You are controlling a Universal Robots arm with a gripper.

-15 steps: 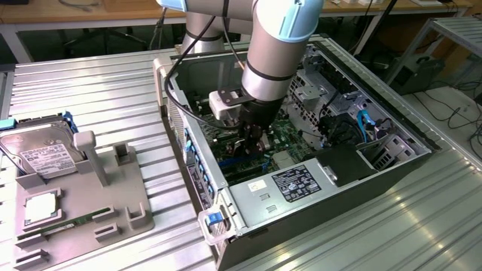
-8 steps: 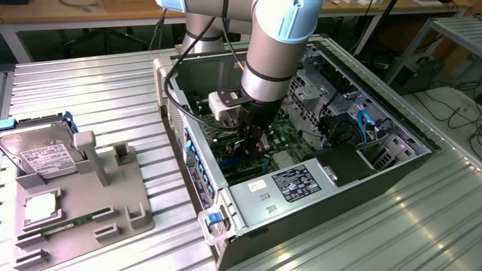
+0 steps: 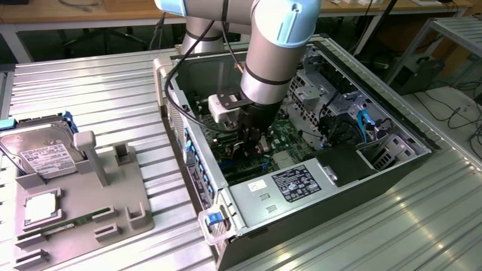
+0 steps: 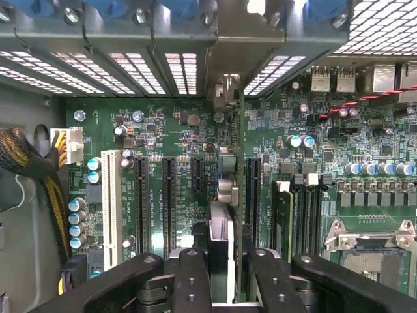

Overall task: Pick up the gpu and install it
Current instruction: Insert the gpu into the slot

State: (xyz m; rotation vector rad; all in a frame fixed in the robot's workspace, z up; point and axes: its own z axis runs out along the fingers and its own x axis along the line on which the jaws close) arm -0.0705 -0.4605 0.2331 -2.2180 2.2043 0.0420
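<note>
**Gpu is off the bench and inside the case – seating not confirmed**

Starting at the exterior view's left: the grey parts holder point(image 3: 113, 203) has the hard drive point(image 3: 42, 152), a CPU point(image 3: 42, 206) and the RAM stick point(image 3: 68, 223) sitting in it, but no card. So I'd call the pick-up part done.

Moving right, the arm reaches down into the open PC case point(image 3: 376, 96), with the gripper point(image 3: 252, 141) low over the motherboard point(image 4: 163, 130), on the far side of the power supply point(image 3: 294, 183).

In the wrist view the gripper point(image 4: 226, 261) is clamped on the gpu point(image 4: 225, 235). The card is seen edge-on between the fingers point(image 4: 192, 267), and its bracket end reaches the rear wall of the case. It runs parallel to the long expansion slots point(image 4: 168, 195), just beside them.

What's left, as far as I can judge: the card looks lined up over a slot, but I can't tell whether the edge connector is pushed home – and the jaws haven't let go.
</note>
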